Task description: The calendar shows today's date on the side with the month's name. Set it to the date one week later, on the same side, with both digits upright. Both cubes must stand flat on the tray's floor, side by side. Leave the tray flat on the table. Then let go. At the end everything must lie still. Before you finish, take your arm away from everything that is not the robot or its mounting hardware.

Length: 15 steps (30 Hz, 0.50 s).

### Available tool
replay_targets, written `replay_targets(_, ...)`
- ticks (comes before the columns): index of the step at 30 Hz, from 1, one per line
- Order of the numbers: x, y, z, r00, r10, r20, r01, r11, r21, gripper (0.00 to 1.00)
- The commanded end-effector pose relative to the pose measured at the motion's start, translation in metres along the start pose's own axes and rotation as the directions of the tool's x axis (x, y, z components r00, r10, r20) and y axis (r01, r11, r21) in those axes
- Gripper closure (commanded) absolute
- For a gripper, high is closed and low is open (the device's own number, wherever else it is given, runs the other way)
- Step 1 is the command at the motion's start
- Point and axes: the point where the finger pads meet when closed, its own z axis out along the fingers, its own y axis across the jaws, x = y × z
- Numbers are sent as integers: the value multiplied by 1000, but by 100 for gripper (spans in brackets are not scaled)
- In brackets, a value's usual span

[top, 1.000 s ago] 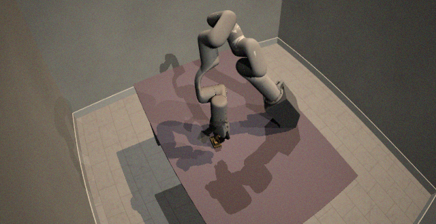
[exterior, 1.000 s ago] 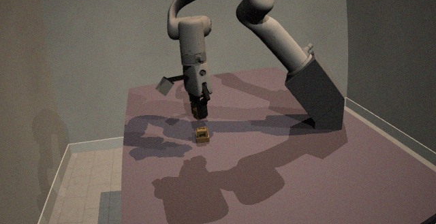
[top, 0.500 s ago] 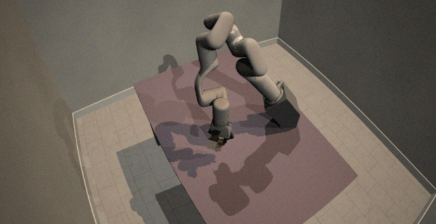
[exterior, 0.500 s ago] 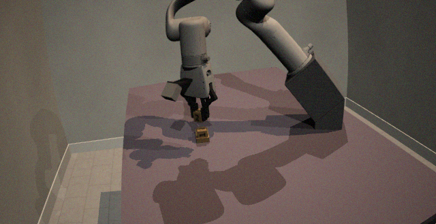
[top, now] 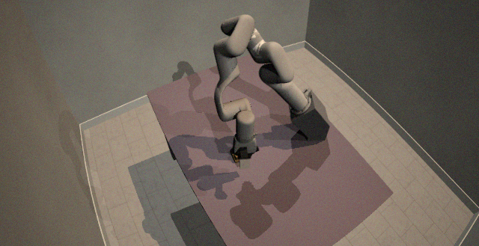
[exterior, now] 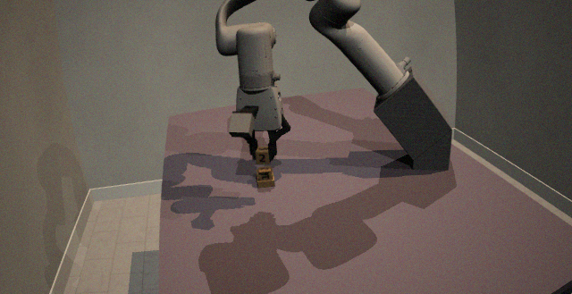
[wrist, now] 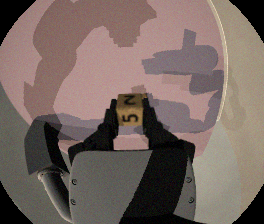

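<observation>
My gripper (exterior: 263,155) is shut on a small wooden cube (exterior: 262,155) and holds it higher than the tray, pointing straight down. In the exterior view the cube's facing side shows a 2. In the wrist view the cube (wrist: 131,113) sits between the dark fingers and shows a 5 on its side. The small wooden tray (exterior: 265,181) rests on the purple table top directly in front of and below the held cube. I cannot tell what is inside the tray. In the top view the gripper (top: 243,157) hides most of the tray and cube.
The arm's dark base block (exterior: 413,126) stands on the table at the right. The table's left edge (exterior: 163,222) drops to the tiled floor. Walls close the back and right.
</observation>
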Motion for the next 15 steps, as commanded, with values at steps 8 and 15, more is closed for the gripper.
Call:
replay_targets(8, 11, -4, 0, 967, -253, 0, 253, 967, 4, 71)
replay_targets(15, 12, -4, 0, 962, -271, 0, 271, 962, 3, 71)
